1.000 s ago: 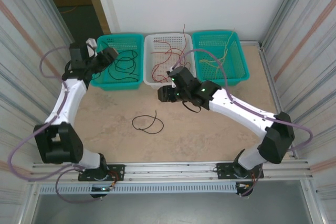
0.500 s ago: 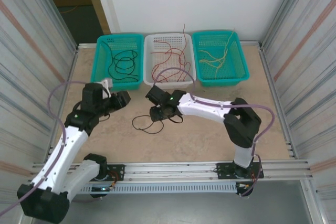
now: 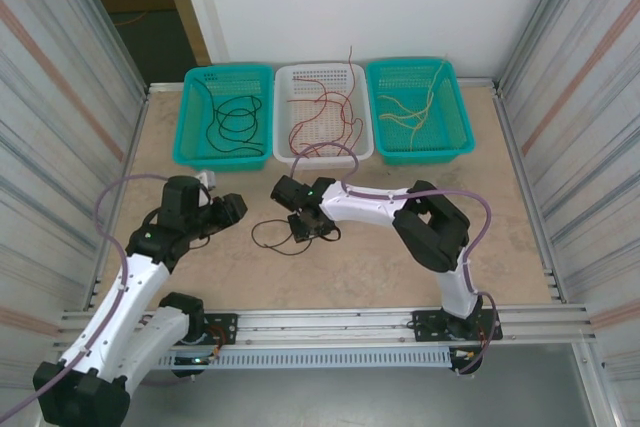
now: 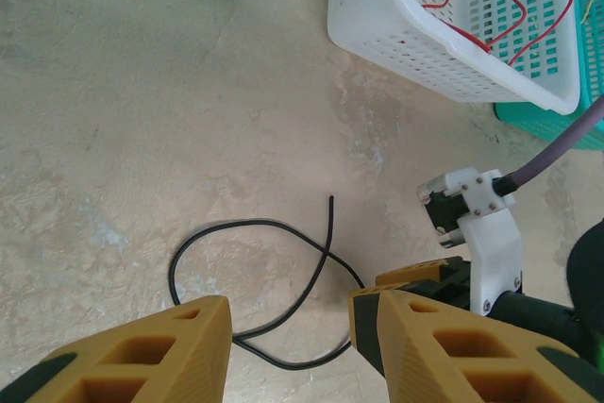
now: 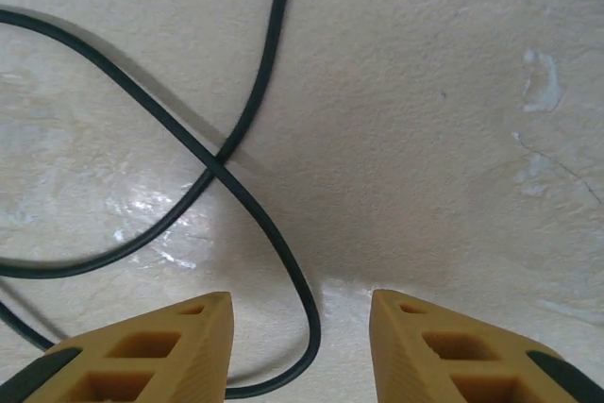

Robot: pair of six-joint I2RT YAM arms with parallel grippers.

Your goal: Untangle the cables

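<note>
A loose black cable (image 3: 272,239) lies in a crossed loop on the tan table. My right gripper (image 3: 309,226) hangs low over the loop's right side. In the right wrist view its jaws (image 5: 302,327) stand open, and the cable's bend (image 5: 300,301) runs between the fingertips without being pinched. My left gripper (image 3: 233,209) hovers just left of the loop, tilted toward it. It is open (image 4: 288,323), with the looped cable (image 4: 247,226) ahead of its fingers. More cables rest in the baskets: black (image 3: 236,125), red (image 3: 318,117) and tan (image 3: 410,112).
Three baskets stand in a row at the back: a teal one (image 3: 190,152) on the left, a white one (image 3: 285,159) in the middle, a teal one (image 3: 462,147) on the right. Corrugated metal walls (image 3: 60,97) close in both sides. The white basket's corner (image 4: 444,73) is near the loop.
My left arm swung from above the left teal basket down to hover above the table beside the loop. My right gripper moved left and down onto the loop's right side.
</note>
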